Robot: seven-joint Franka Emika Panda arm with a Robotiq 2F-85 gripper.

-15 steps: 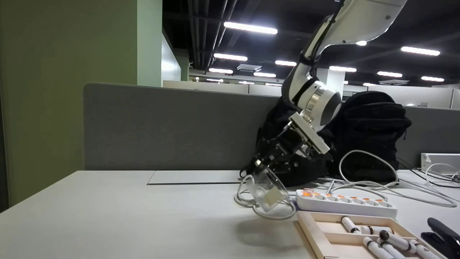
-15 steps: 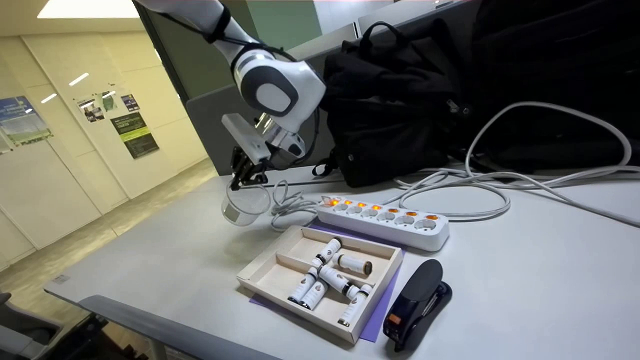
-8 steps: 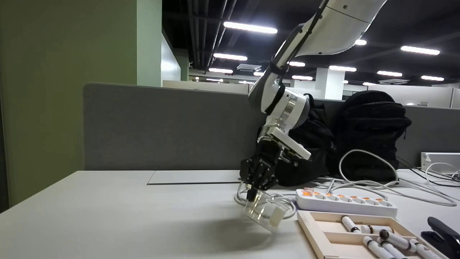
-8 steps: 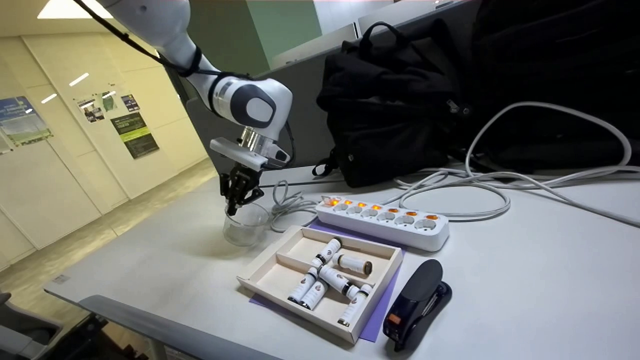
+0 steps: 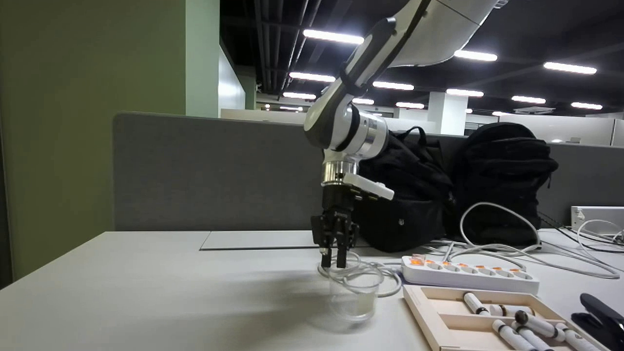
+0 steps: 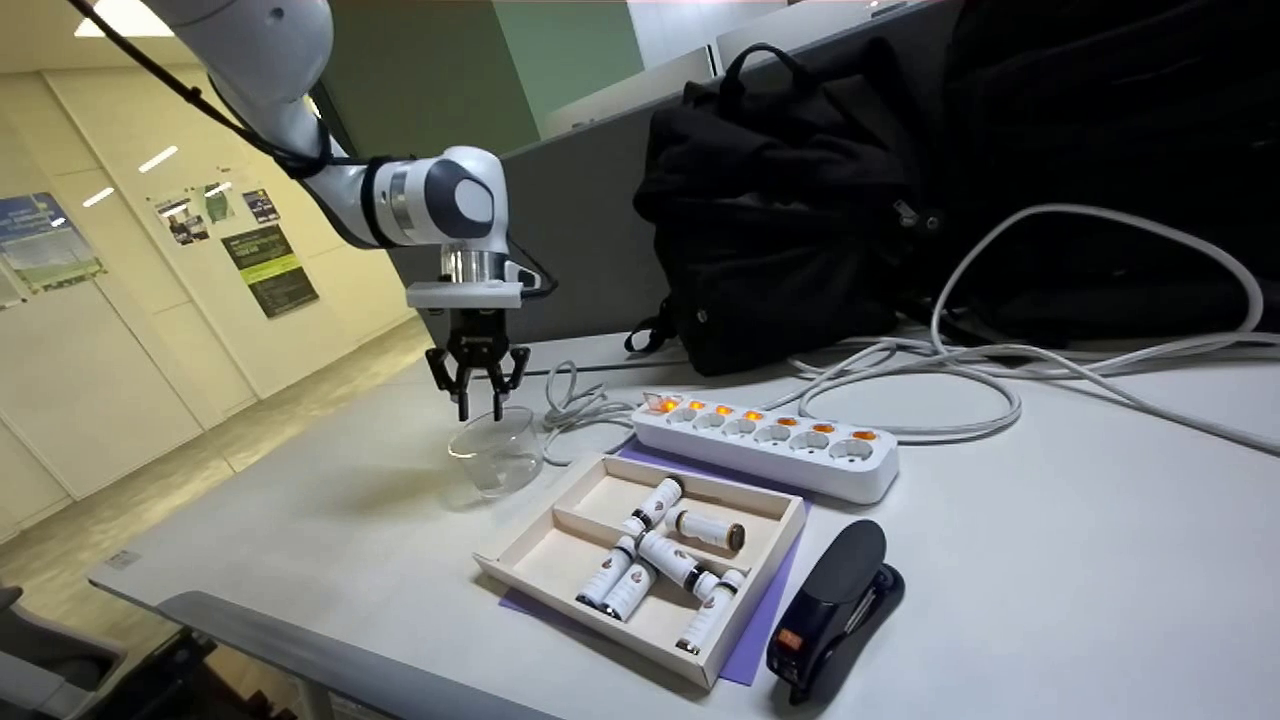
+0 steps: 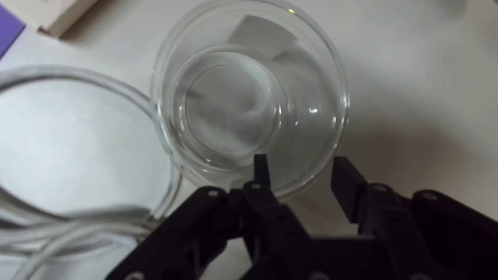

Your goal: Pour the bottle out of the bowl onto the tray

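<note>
Cords lie in white loops just beside the clear bowl; I cannot tell if they touch it. The bowl is on the white table, open side up, and I cannot tell if it is quite straight. The gripper is at its edge, with two fingers spread apart and a gap between them. In the wrist view, one finger is over the bowl and one is past its rim. Near the bowl is the tray, where six little bottles lie. A white power strip with orange switches sits just beside the tray, between it and two big black bags. Under the tray, a purple sheet pokes out. A black stapler lies near that. Behind the bags is a gray wall.
</note>
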